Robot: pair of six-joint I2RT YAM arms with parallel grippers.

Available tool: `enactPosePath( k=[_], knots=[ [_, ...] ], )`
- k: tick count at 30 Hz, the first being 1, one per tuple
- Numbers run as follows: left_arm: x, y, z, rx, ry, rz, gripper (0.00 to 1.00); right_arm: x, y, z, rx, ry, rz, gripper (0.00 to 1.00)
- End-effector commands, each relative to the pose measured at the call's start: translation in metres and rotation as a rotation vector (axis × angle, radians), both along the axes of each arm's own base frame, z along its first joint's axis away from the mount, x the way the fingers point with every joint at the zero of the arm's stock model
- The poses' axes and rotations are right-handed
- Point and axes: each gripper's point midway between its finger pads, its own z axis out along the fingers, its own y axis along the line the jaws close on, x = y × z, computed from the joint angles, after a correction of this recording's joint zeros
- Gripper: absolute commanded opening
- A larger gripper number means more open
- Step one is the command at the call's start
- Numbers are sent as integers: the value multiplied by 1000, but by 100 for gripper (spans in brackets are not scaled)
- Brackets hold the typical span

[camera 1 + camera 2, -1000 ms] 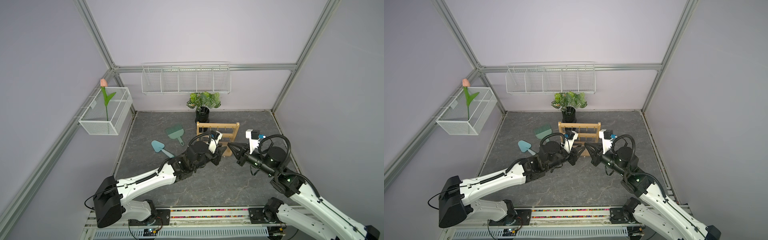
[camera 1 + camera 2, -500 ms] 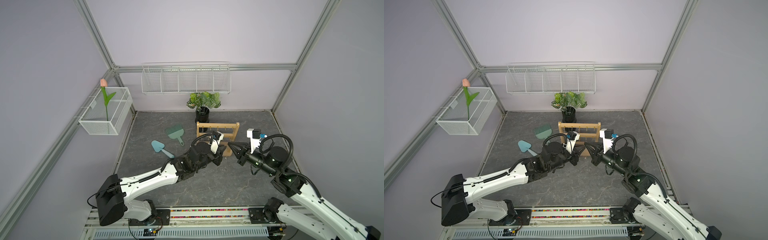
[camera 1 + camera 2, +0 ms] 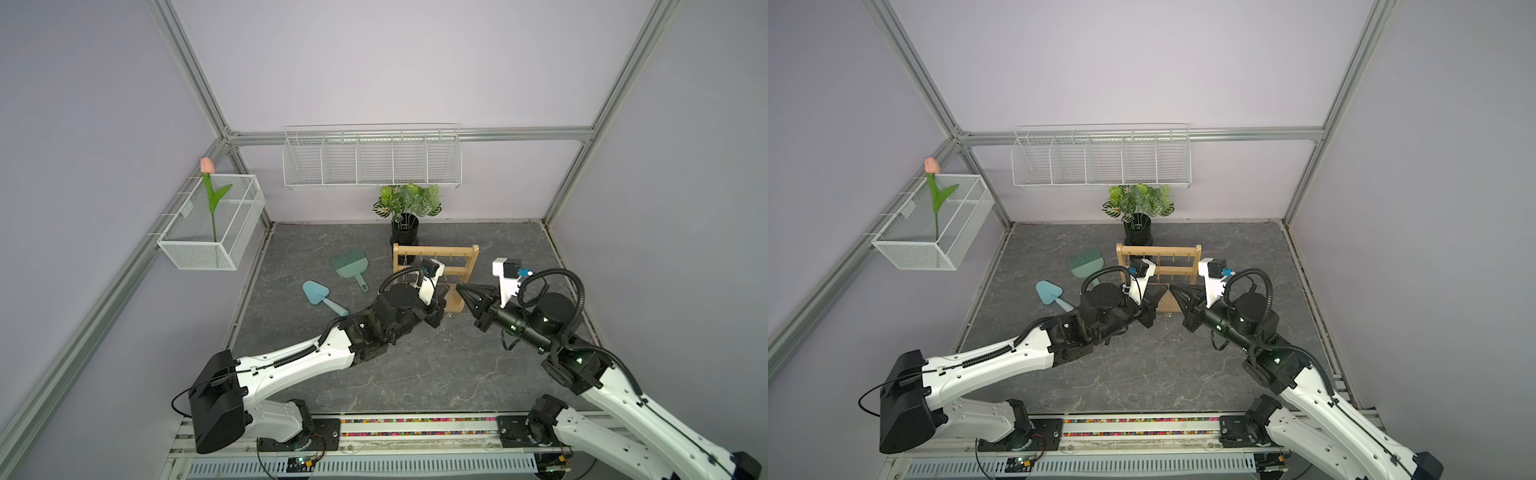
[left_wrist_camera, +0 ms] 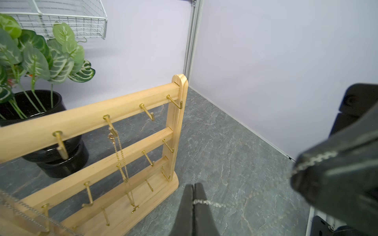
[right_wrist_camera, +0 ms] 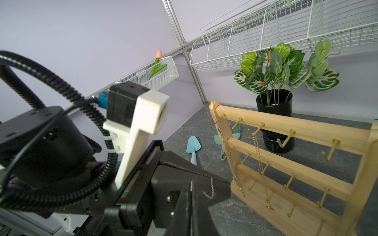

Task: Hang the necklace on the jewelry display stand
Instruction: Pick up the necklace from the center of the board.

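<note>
2 sets of jaws are clamped on 1 silver necklace (image 4: 210, 202): the left gripper (image 4: 193, 199) and the right gripper (image 5: 191, 196) are held just in front of the jewelry display stand (image 4: 81, 120), with the chain strung between them. 1 gold chain (image 4: 120, 159) is hung from its top bar.

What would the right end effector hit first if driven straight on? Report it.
Probably the left end effector: the right end effector points at it nearly tip to tip, both shut on the necklace strung between them.
</note>
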Motion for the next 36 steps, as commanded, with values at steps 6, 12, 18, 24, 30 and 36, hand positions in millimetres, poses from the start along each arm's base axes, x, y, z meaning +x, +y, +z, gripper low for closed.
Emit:
enactPosePath(
  k=[6, 12, 18, 24, 30, 36],
  knots=[
    [8, -4, 51, -2, -92, 25, 0, 19, -9, -11, -172, -80, -96, 7],
    [15, -19, 57, 56, -123, 12, 0, 30, -22, -1, -218, -152, -187, 7],
    [27, -36, 54, 95, -125, 21, 0, 45, -33, 16, -249, -230, -282, 7],
    [43, -47, 52, 114, -123, 69, 0, 63, -43, 25, -313, -273, -360, 7],
    [60, -50, 53, 126, -126, 109, 0, 81, -53, 21, -333, -263, -392, 7],
    [80, -53, 42, 148, -97, 120, 0, 102, -61, 13, -309, -223, -400, 7]
  ],
)
